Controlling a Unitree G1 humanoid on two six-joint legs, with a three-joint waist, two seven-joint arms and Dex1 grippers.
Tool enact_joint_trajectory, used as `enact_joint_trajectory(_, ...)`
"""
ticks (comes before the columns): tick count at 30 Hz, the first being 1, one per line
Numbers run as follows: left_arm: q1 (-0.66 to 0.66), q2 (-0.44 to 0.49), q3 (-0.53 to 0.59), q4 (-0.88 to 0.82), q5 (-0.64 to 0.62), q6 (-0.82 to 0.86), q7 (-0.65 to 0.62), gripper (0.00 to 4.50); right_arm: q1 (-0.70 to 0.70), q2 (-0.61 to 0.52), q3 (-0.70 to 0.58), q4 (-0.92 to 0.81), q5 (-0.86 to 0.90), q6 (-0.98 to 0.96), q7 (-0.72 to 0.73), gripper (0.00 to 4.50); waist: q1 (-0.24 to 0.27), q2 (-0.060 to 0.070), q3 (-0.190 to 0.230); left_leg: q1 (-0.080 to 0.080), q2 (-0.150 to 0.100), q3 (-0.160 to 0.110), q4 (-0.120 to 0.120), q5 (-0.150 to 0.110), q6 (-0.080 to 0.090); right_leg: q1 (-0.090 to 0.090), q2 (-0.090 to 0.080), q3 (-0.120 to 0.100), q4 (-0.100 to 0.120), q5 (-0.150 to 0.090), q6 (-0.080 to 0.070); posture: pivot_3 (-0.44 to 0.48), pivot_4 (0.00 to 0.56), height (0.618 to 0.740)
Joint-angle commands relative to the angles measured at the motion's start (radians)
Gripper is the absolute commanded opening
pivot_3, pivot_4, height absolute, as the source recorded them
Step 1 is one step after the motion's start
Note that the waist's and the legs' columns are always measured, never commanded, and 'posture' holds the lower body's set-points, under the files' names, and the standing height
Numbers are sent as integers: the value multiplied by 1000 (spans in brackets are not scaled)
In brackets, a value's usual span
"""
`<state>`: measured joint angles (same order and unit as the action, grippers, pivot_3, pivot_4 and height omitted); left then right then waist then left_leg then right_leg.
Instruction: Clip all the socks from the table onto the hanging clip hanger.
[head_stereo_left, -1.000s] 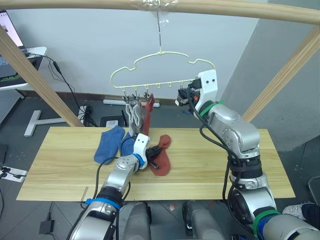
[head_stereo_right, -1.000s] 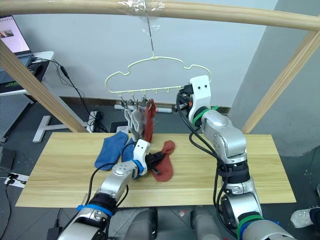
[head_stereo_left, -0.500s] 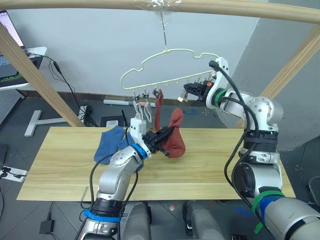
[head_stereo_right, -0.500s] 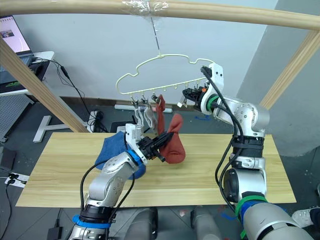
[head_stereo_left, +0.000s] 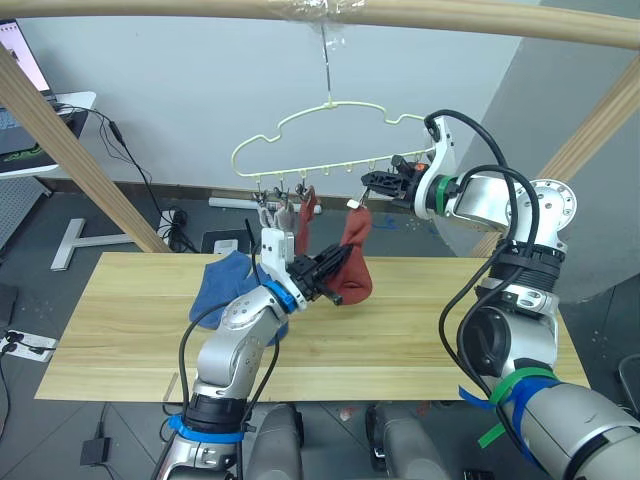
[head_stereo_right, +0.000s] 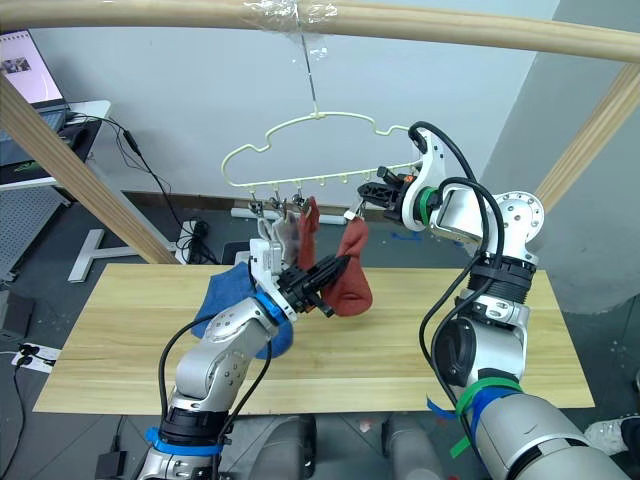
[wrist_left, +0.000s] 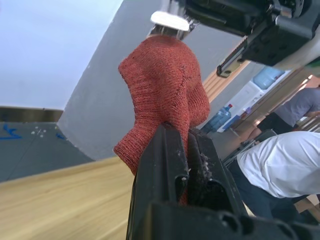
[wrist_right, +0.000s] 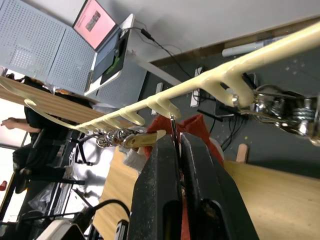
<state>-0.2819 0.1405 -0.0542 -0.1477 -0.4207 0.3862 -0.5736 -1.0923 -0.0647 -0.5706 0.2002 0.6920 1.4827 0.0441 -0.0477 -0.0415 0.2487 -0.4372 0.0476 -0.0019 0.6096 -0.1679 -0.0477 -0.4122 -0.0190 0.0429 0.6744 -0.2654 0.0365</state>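
red sock (head_stereo_left: 355, 262) pinched in left hand (head_stereo_left: 318, 272)

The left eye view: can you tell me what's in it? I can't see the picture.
The left gripper lifts a rust red sock up to a clip on the pale yellow clip hanger, where the right gripper pinches that clip. Three socks already hang there, and blue socks lie on the wooden table.

Rust sock (head_stereo_left: 354, 262) raised, seemingly touching clip (head_stereo_left: 354, 203) on hanger (head_stereo_left: 330, 135).
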Motion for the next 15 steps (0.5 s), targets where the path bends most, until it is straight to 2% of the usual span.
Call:
enact_joint_trajectory(1,-20,-12,1,-16,-2,-32,7,27,4,-3,-13,-45,5,35,-21,0,0,0,0,0,0,0,0,0,0,0,0,0,0,0,0,-53,241,740)
enact_joint_trajectory(8,-18,-6,0,-29,-7,-31,7,27,2,-1,-30,-53,6,56,-17,0,-1,0,0,0,0,0,0,0,0,0,0,0,-1,0,1,-51,235,740)
enact_joint_trajectory(11,-19,-4,-5,-27,-5,-32,6,0,-7,-2,-48,-46,15,63,-7,733,-1,0,0,-1,0,0,-1,0,0,0,0,0,-1,0,1,-53,235,740)
enact_joint_trajectory(15,-33,-4,-11,-9,11,-43,14,0,-26,-13,-80,-48,37,84,20,2250,-4,1,1,-4,0,0,-1,0,0,-3,0,0,-1,0,0,-58,233,740)
